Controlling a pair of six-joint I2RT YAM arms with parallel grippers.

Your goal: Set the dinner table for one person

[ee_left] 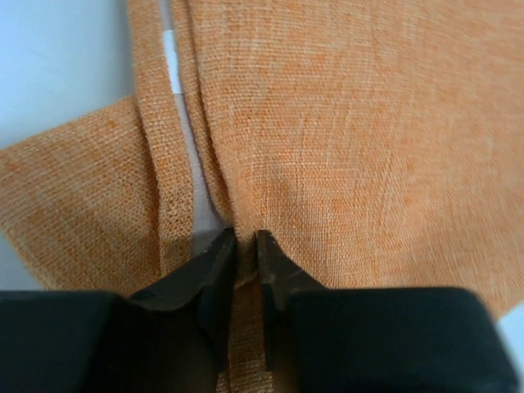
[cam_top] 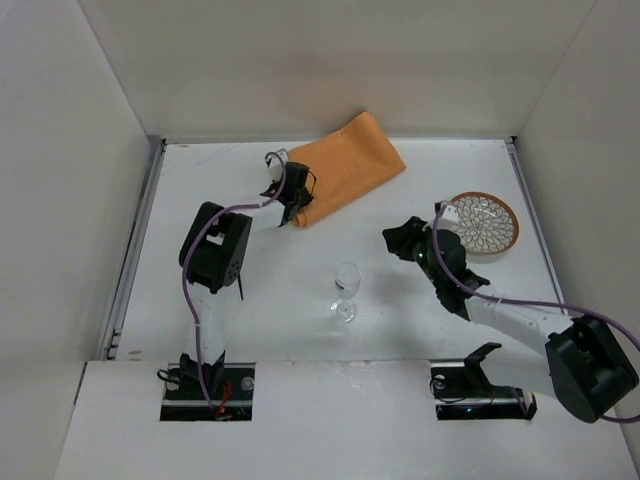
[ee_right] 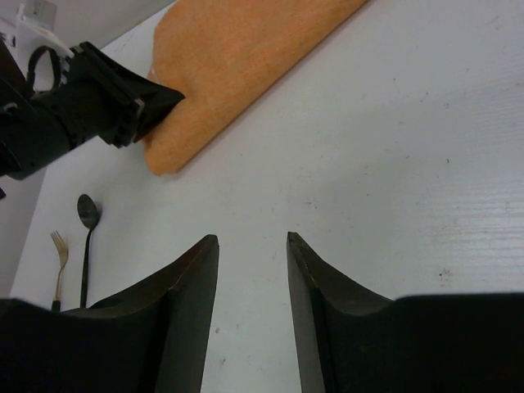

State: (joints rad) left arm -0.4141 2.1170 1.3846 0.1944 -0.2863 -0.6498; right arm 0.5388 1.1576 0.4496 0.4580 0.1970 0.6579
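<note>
The white dinner table (cam_top: 450,170) carries an orange folded cloth mat (cam_top: 345,165) at the back. My left gripper (cam_top: 295,203) is shut on the mat's near corner; the left wrist view shows the jaws (ee_left: 246,239) pinching a fold of the orange weave (ee_left: 344,123). My right gripper (cam_top: 398,240) is open and empty, well above bare table (ee_right: 409,164), its jaws (ee_right: 252,239) pointing toward the mat (ee_right: 237,57) and the left gripper (ee_right: 155,102). A clear wine glass (cam_top: 346,290) stands upright in the middle. A round patterned plate (cam_top: 482,222) lies at the right.
A dark spoon (ee_right: 86,217) and a fork (ee_right: 57,246) lie side by side on the table's left part, mostly hidden under the left arm in the top view. White walls enclose the table, with metal rails along its left (cam_top: 135,250) and right edges.
</note>
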